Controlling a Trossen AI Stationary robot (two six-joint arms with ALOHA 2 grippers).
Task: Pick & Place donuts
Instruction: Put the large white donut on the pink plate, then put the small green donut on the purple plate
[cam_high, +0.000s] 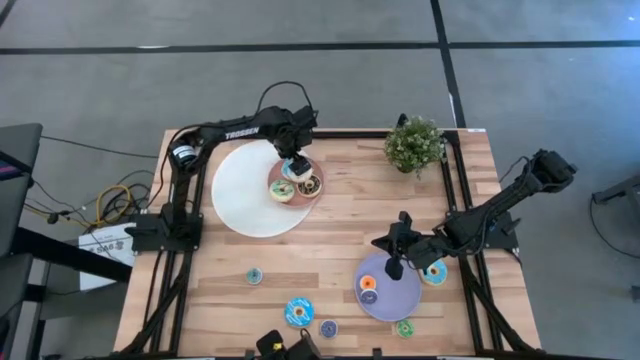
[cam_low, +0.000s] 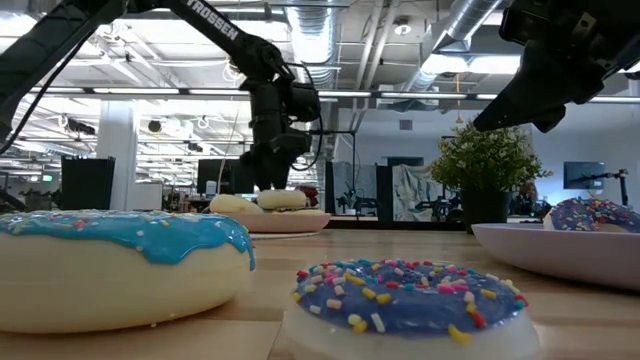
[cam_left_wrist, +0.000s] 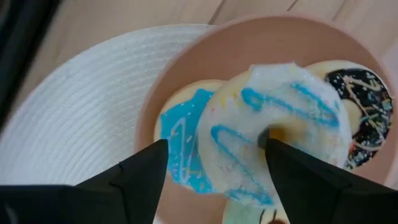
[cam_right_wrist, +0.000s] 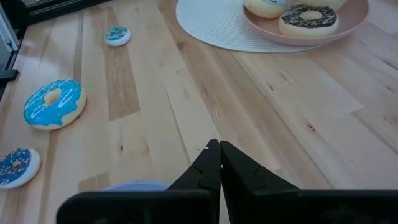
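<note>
Left wrist view: left gripper jaws spread around a white blue-striped donut piled on others in the pink plate, hiding part of them. Right gripper pressed together above lavender plate.

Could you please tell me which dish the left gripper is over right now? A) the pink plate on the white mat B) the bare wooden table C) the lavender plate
A: the left gripper hangs open over the pink plate, straddling a white donut with blue drizzle.
</note>
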